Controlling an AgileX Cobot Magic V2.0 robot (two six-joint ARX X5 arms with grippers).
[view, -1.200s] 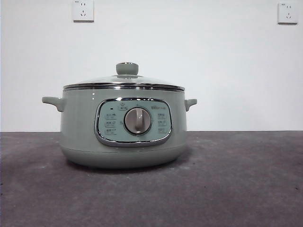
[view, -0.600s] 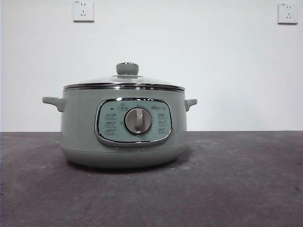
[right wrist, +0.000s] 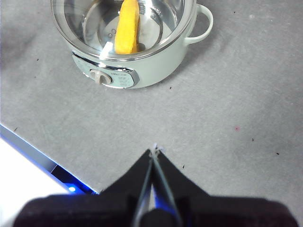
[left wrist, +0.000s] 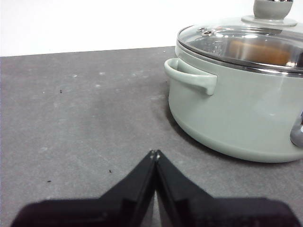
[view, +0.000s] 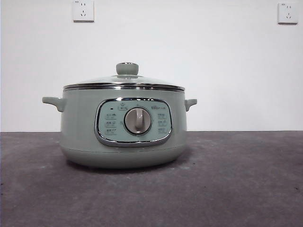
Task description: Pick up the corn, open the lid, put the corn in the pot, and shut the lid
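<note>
Corn [right wrist: 128,26] lies inside the pot [view: 123,127], seen as a yellow-orange cob through the glass from high above in the right wrist view, and as a blurred orange shape behind the glass in the left wrist view. The lid [view: 124,81] sits closed on the pot, its chrome rim resting all around the pot's top edge and its sage-green knob [view: 127,68] upright at the centre. The pot stands on the grey table [view: 236,189], left of the middle in the front view, with its control panel and round dial [view: 138,120] facing the near side and a small handle on each side.

The left gripper [left wrist: 155,153] hovers low over the table well short of the pot's side handle [left wrist: 189,75], its black jaws pressed together at the tips and holding nothing. The right gripper [right wrist: 154,151] hangs high above the table on the near side of the pot, well apart from it, its jaws likewise closed tip to tip and empty. Two wall sockets [view: 83,10] show on the white wall behind.
</note>
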